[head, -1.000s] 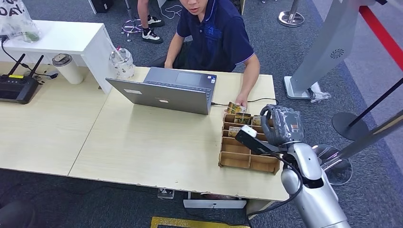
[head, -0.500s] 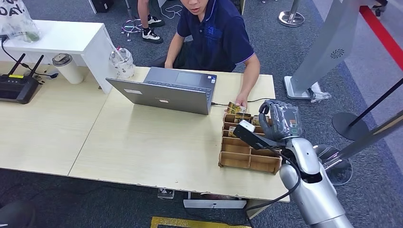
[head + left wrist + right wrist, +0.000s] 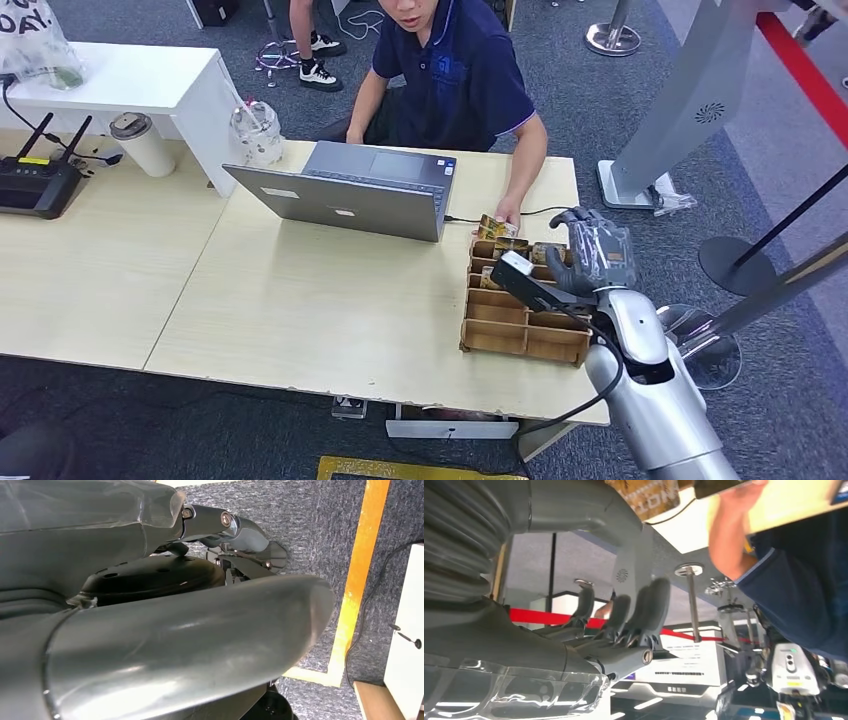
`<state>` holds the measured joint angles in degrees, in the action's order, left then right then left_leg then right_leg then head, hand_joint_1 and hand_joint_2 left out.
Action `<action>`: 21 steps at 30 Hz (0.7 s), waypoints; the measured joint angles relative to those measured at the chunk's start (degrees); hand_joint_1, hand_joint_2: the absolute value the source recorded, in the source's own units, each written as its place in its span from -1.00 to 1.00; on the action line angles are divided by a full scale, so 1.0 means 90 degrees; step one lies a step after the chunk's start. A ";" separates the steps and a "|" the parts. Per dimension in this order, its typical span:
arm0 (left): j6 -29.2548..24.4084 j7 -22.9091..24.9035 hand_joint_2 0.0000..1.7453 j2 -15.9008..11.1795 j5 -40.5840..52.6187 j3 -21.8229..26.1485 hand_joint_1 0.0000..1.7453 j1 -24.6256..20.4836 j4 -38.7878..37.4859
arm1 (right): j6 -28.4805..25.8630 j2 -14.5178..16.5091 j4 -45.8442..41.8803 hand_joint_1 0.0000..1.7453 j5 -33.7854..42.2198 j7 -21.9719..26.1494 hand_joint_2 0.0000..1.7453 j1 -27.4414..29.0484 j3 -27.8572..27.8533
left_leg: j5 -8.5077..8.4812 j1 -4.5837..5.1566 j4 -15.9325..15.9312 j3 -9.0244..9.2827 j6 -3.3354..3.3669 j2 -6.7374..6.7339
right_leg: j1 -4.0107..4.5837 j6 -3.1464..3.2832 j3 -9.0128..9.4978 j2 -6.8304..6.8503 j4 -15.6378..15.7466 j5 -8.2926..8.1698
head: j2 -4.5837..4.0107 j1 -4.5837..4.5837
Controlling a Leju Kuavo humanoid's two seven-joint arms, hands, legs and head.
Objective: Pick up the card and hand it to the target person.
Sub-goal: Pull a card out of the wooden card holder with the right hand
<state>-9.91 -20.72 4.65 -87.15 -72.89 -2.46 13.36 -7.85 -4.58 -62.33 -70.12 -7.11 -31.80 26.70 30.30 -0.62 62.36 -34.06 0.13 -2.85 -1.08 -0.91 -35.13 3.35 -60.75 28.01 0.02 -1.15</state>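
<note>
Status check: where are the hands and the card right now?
Right hand open, above the far end of the cardboard organizer. Cards there, under the person's hand. Left hand: state unclear.

The right robot hand (image 3: 592, 255) covers the far right corner of the cardboard organizer (image 3: 520, 325), so any card beneath it is out of sight. The cards (image 3: 497, 227) under the person's hand (image 3: 509, 215) are too small to read. The person (image 3: 450, 70) is cut off at the top edge. In the right wrist view, a printed card (image 3: 649, 495) runs off the frame.
</note>
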 joint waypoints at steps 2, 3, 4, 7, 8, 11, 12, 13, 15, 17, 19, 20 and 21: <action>0.0004 0.0010 -1.00 0.0006 0.0008 0.0000 -1.00 -0.0006 -0.0010 | 0.0013 0.0025 0.0120 -0.05 -0.0048 -0.0018 1.00 -0.0013 -0.0062 | 0.0000 0.0000 0.0000 -0.0001 0.0000 0.0000 | 0.0000 0.0000 0.0000 0.0000 0.0000 0.0000 | 0.0000 -0.0001; 0.0003 0.0033 -1.00 0.0009 -0.0001 0.0000 -1.00 -0.0019 -0.0014 | 0.0012 0.0050 0.0200 -0.04 -0.0073 -0.0007 1.00 -0.0037 -0.0090 | 0.0000 0.0000 0.0000 -0.0001 0.0000 0.0000 | 0.0000 0.0000 0.0000 0.0000 0.0000 0.0000 | 0.0000 -0.0001; 0.0001 0.0070 -1.00 0.0012 -0.0024 0.0000 -1.00 -0.0043 -0.0017 | 0.0010 0.0081 0.0293 -0.02 -0.0101 0.0019 1.00 -0.0079 -0.0112 | 0.0000 0.0000 0.0000 -0.0001 0.0000 -0.0001 | 0.0000 0.0000 0.0000 -0.0001 0.0000 -0.0001 | 0.0000 -0.0001; -0.0015 0.0235 -1.00 0.0013 -0.0123 0.0000 -1.00 -0.0154 -0.0023 | 0.0008 0.0232 0.0593 -0.02 -0.0137 0.0112 1.00 -0.0272 -0.0135 | -0.0004 0.0000 0.0000 0.0001 -0.0001 -0.0001 | 0.0000 0.0001 0.0000 -0.0002 0.0000 -0.0002 | 0.0000 -0.0001; -0.0019 0.0268 -1.00 0.0014 -0.0137 0.0000 -1.00 -0.0184 -0.0024 | 0.0010 0.0287 0.0684 -0.01 -0.0136 0.0125 1.00 -0.0333 -0.0135 | -0.0006 -0.0001 0.0000 0.0002 -0.0001 0.0000 | 0.0001 0.0001 0.0000 -0.0001 0.0000 -0.0002 | 0.0000 -0.0001; -0.0023 0.0291 -1.00 0.0019 -0.0138 0.0000 -1.00 -0.0232 -0.0025 | 0.0031 0.0407 0.0929 0.00 -0.0136 0.0134 1.00 -0.0480 -0.0135 | -0.0007 -0.0001 0.0000 0.0002 -0.0001 0.0004 | 0.0001 0.0002 0.0001 0.0001 -0.0001 -0.0002 | 0.0000 -0.0001; -0.0023 0.0294 -1.00 0.0020 -0.0136 0.0000 -1.00 -0.0239 -0.0025 | 0.0047 0.0435 0.0997 0.00 -0.0136 0.0134 1.00 -0.0516 -0.0135 | -0.0008 -0.0001 0.0000 0.0002 -0.0001 0.0004 | 0.0001 0.0002 0.0001 0.0001 -0.0001 -0.0002 | 0.0000 -0.0001; -0.0023 0.0297 -1.00 0.0020 -0.0133 0.0000 -1.00 -0.0246 -0.0025 | 0.0063 0.0457 0.1060 0.02 -0.0136 0.0134 1.00 -0.0545 -0.0135 | -0.0007 -0.0001 0.0000 0.0001 -0.0001 0.0004 | 0.0001 0.0002 0.0000 0.0000 -0.0001 -0.0002 | 0.0000 -0.0001; -0.0023 0.0302 -1.00 0.0020 -0.0125 0.0000 -1.00 -0.0262 -0.0025 | 0.0081 0.0491 0.1153 0.03 -0.0135 0.0134 1.00 -0.0593 -0.0135 | -0.0007 0.0000 0.0000 0.0000 0.0000 0.0004 | 0.0000 0.0002 0.0000 0.0000 -0.0001 -0.0002 | 0.0000 -0.0001; -0.0025 0.0304 -1.00 0.0021 -0.0119 0.0000 -1.00 -0.0282 -0.0025 | 0.0081 0.0522 0.1238 0.05 -0.0134 0.0134 1.00 -0.0641 -0.0135 | -0.0007 0.0000 0.0000 -0.0001 0.0000 0.0004 | 0.0000 0.0002 0.0000 0.0001 -0.0001 -0.0002 | 0.0000 -0.0001; -0.0029 0.0305 -1.00 0.0022 -0.0118 0.0000 -1.00 -0.0304 -0.0025 | 0.0078 0.0546 0.1309 0.04 -0.0133 0.0134 1.00 -0.0677 -0.0135 | -0.0007 0.0000 0.0000 -0.0001 0.0000 0.0004 | 0.0000 0.0002 0.0000 0.0001 -0.0001 -0.0002 | 0.0000 -0.0001; -0.0032 0.0305 -1.00 0.0024 -0.0118 0.0000 -1.00 -0.0314 -0.0025 | 0.0076 0.0555 0.1336 0.04 -0.0133 0.0134 1.00 -0.0686 -0.0135 | -0.0007 0.0000 0.0000 -0.0001 0.0000 0.0004 | 0.0000 0.0002 0.0000 0.0001 -0.0001 -0.0002 | 0.0000 -0.0001; -0.0034 0.0306 -1.00 0.0026 -0.0117 0.0000 -1.00 -0.0325 -0.0025 | 0.0074 0.0564 0.1361 0.04 -0.0133 0.0134 1.00 -0.0692 -0.0135 | -0.0007 0.0001 0.0000 -0.0001 0.0000 0.0004 | 0.0000 0.0002 0.0000 0.0001 -0.0001 -0.0002 | 0.0000 -0.0001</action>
<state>-10.22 -17.97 4.88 -88.21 -72.89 -5.39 13.14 -7.18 0.49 -50.08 -71.32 -5.90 -38.03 25.49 30.25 -0.61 62.36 -34.07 0.13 -2.81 -1.08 -0.90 -35.12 3.36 -60.76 27.98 0.02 -1.16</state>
